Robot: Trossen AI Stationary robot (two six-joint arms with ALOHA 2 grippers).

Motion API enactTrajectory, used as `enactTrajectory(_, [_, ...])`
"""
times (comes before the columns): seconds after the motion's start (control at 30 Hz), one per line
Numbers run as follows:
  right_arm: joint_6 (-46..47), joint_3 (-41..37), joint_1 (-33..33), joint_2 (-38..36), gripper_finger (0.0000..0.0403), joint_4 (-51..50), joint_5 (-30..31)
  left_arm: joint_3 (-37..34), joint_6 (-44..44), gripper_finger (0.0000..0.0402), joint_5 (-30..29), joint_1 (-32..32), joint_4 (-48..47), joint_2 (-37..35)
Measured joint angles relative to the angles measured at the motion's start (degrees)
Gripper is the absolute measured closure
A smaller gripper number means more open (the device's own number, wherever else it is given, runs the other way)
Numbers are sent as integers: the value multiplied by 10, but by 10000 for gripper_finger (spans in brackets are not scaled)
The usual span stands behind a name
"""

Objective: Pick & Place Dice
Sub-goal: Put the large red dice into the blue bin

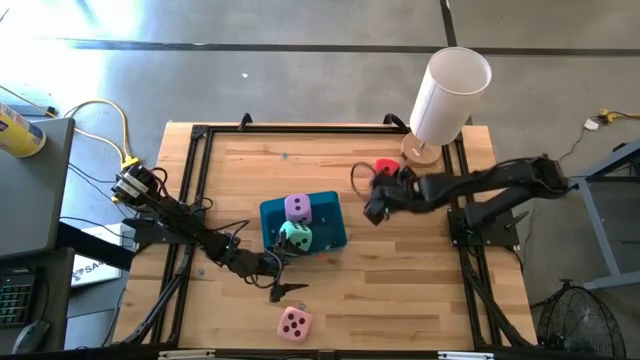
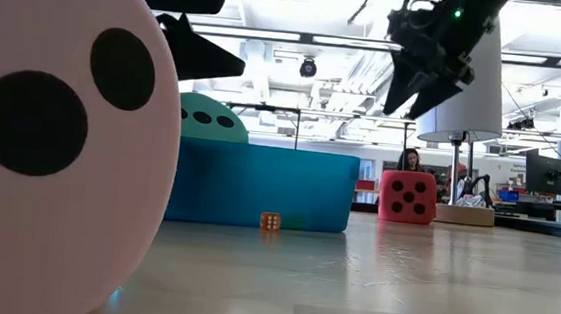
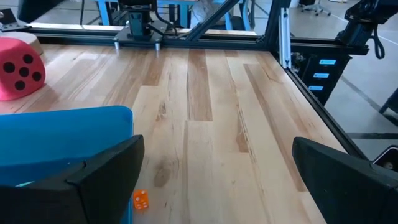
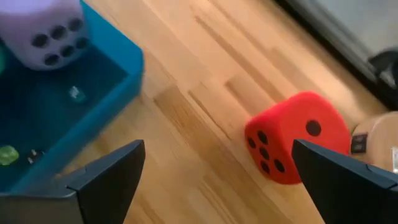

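Note:
The lilac die (image 1: 297, 207) and the mint green die (image 1: 296, 237) sit inside the teal tray (image 1: 325, 235) at mid-table. The red die (image 1: 386, 168) rests on the table toward the far right, and the pink die (image 1: 294, 323) rests near the near edge. My right gripper (image 1: 375, 200) hovers open, raised above the table (image 2: 422, 83), between the tray and the red die (image 4: 295, 137). My left gripper (image 1: 283, 275) is open just in front of the tray's near side (image 3: 62, 134). The lilac die (image 4: 46, 28) shows in the right wrist view.
A tall white cylinder (image 1: 448, 95) stands on a round wooden base at the far right corner, just behind the red die. A tiny orange die (image 3: 141, 200) lies on the table by the tray's near side. A black frame (image 1: 200, 135) borders the table. Bare wood lies right of the tray.

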Motion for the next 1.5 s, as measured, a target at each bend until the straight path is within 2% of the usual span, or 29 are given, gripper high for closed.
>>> enactTrajectory(0.3, [-88, 0, -151, 0, 5, -17, -131, 0, -18, 2, 0, 0, -9, 0])
enactTrajectory(0.6, [-146, 0, -243, 2, 5, -17, -147, 0, -54, 2, 0, 0, -26, 0])
enactTrajectory(0.83, [-117, 0, -254, 2, 3, -13, -132, 0, -62, 2, 0, -1, -30, 0])
enactTrajectory(1.07, [-132, 0, -254, 8, 3, -10, -160, 0, -86, 2, 0, -2, -36, 0])
enactTrajectory(1.23, [-138, 0, -258, 9, 3, 7, -126, 0, -89, 2, 0, -2, -37, 0])
enactTrajectory(1.5, [-281, 0, -257, 9, 3, 10, -132, 0, -89, 2, 0, -2, -37, 0])
